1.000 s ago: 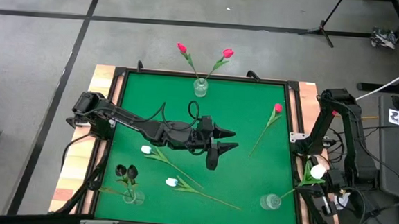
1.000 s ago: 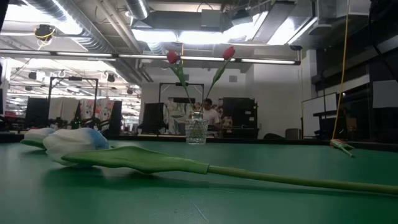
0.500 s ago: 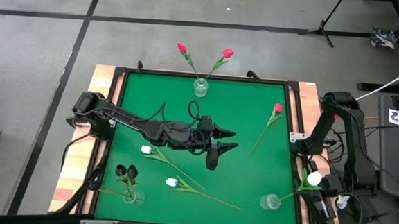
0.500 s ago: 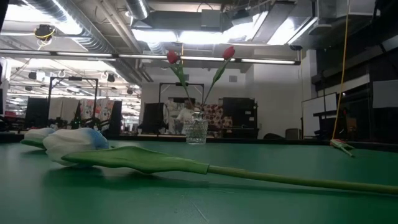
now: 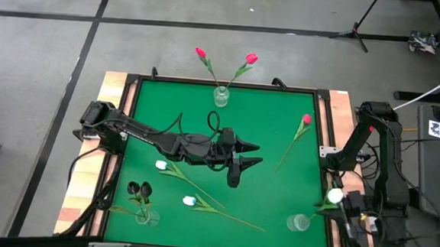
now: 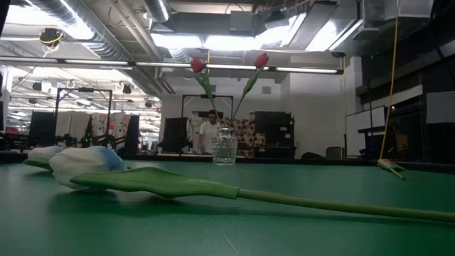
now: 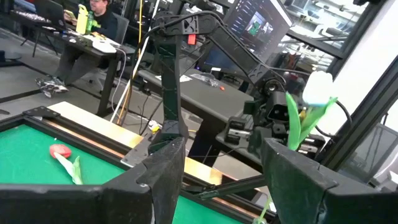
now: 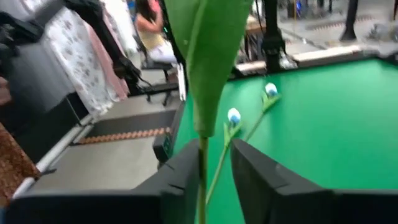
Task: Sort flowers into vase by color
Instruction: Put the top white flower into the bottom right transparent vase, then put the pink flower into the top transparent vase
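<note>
1. High view: a square green felt table [image 5: 175, 109] fills the centre. The dark left gripper [image 5: 246, 155] sits mid-table, its two fingers spread apart and holding nothing. At the right edge, the dark right gripper [image 5: 350, 208] is opening to let go of the green stem of a white artificial tulip [image 5: 334, 196], beside a small clear glass vase [image 5: 298, 222] at lower right. Two pink-red tulips [image 5: 201, 53] stand in a clear vase [image 5: 221, 97] at top centre. Two near-black tulips [image 5: 138, 189] stand in a clear vase [image 5: 146, 217] at lower left. Two white tulips [image 5: 161, 165] and one pink-red tulip [image 5: 306, 119] lie loose on the felt.
2. Low view: a white tulip lies large across the lower left, and the top-centre vase stands mid-frame. A person [image 6: 210, 131] stands far behind.
3. Left wrist view: the open left fingers frame the raised white tulip at upper right.
4. Right wrist view: the right fingers stand parted at a loose green stem; its leaf fills the top centre.
</note>
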Action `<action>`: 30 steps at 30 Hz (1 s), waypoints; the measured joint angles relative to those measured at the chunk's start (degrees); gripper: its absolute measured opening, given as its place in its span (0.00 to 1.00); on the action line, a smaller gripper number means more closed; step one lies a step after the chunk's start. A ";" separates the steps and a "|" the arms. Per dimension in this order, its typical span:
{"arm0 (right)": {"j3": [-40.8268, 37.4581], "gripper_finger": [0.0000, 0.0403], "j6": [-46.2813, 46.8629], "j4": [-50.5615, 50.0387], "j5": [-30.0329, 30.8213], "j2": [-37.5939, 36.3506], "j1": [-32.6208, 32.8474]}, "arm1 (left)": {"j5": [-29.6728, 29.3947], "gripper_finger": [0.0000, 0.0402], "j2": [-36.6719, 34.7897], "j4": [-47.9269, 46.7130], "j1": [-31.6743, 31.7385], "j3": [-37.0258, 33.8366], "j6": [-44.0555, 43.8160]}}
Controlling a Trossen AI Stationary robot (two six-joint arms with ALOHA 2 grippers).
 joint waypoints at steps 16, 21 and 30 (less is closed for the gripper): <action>0.00 0.52 -3.40 4.04 -3.50 0.00 -2.21 | 0.00 0.51 0.00 -0.01 0.00 0.00 0.04; 0.00 0.55 -3.40 4.09 -3.90 0.00 -2.21 | 0.00 0.51 0.00 -0.02 0.00 0.00 -0.23; 1.85 0.55 -5.90 3.81 -7.53 -3.38 -2.15 | -3.18 0.51 0.00 -2.73 0.38 0.02 -4.24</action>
